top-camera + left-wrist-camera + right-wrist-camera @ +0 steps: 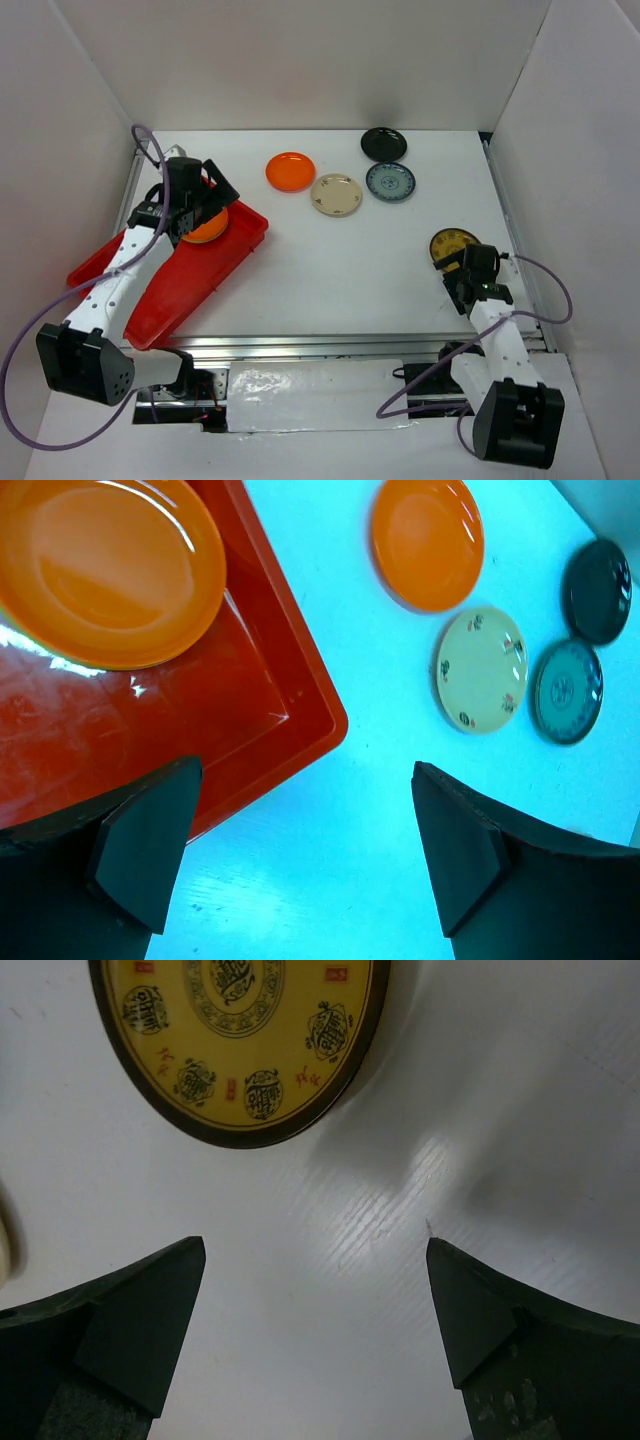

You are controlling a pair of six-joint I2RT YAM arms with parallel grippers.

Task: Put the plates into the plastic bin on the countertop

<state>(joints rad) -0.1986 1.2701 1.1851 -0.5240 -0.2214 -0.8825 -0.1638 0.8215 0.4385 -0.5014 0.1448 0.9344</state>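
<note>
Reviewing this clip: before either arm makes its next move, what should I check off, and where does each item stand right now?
1. The left gripper is open and empty: ok, nothing between its fingers.
2. The orange plate is inside the red bin: ok, it lies within the rim.
3. The right gripper is open and empty: ok, over the countertop, just short of the yellow plate.
4. All plates are binned: not ok. The second orange plate, cream plate, blue-white plate, black plate and the yellow plate lie on the countertop.
5. Another plate is under the binned one: cannot tell.
</note>
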